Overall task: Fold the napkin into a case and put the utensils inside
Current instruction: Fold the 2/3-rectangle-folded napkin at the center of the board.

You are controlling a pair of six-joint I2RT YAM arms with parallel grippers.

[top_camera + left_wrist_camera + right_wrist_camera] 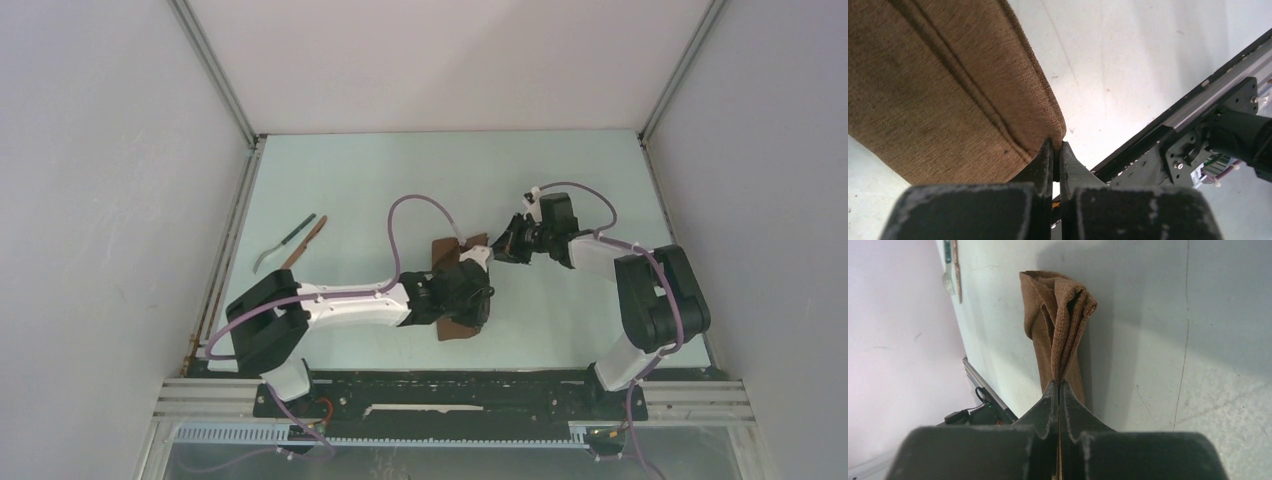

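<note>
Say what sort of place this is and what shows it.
Probably a robotics lab test cell: plain white panels wall in a pale table, and a cabled left arm and right arm stand bolted to a metal frame at its near edge.

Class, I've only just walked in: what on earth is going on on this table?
Two robot arms are working on a brown napkin, which lies folded into a narrow strip mid-table. The right pincer is shut on one end, holding its layers bunched together. The left pincer is shut at a corner of the other end. The utensils lie together off to the left, apart from the cloth and not yet inside it.
</note>
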